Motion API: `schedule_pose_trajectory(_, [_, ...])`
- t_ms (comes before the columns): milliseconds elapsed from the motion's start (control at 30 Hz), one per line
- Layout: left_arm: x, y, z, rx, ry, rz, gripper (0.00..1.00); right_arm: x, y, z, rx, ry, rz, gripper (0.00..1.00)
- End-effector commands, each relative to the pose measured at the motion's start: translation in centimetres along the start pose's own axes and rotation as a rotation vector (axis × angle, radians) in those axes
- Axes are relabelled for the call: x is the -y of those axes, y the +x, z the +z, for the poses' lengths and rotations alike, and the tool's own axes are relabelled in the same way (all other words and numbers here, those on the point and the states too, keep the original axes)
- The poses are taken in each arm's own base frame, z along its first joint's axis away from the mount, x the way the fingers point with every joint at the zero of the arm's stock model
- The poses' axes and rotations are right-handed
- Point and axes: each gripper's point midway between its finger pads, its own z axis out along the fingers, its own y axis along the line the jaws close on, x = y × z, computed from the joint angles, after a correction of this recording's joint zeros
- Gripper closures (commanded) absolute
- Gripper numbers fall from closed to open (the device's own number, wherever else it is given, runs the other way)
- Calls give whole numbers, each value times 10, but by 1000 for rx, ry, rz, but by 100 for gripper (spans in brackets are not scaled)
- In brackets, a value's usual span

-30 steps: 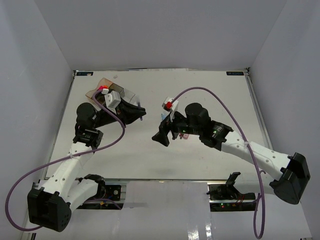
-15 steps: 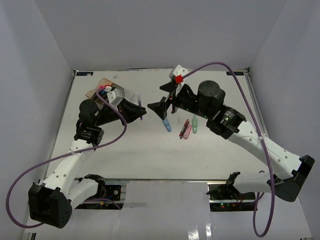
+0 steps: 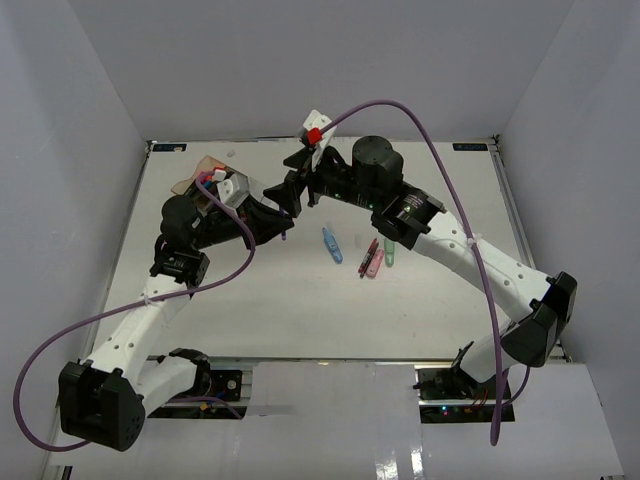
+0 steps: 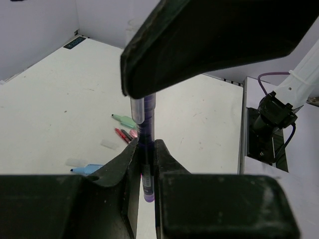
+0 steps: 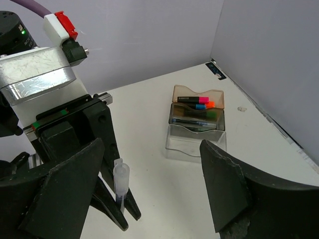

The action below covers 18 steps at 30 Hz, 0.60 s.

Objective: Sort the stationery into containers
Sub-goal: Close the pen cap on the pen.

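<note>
Currently, left gripper: clenched on the purple pen, which stands upright between its fingers at the centre of the left wrist view.
Right gripper: released, jaws spread wide with nothing in them. The pen's clear cap sits low between them, left of centre in the right wrist view, touching neither finger.
Organiser tray: right of centre in that view, well apart from both grippers, with highlighters lying in its amber far compartment.
Loose items: a blue marker, a green marker and a red and pink pair lie on the counter, right of centre in the top view.
Likely step: a handover of the pen, left to right.
Risk, off-centre closing: the pen sits nearer one finger, so closing may shove it sideways and tilt it.
Risk, cap: a grip on the cap alone could pull it off.
Risk, timing: if the left gripper lets go before the right one holds firmly, the pen drops and rolls.
Risk, contact: the right finger looms close above the left fingers, so a small misjudgement could bump them.
</note>
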Motion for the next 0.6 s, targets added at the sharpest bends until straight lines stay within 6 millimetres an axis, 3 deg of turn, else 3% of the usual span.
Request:
schedule_pose_trajectory(0, [7,-14,2,13,36,24,100,-3,-42,1,121,-25,-33,17])
schedule_pose_trajectory(400, [11,-14,2,9,60,20,100,-3,-39,8,111,-37,-33,33])
schedule_pose_trajectory(567, [11,-14,2,10,63,21,100,-7,-35,8,101,-55,-28,34])
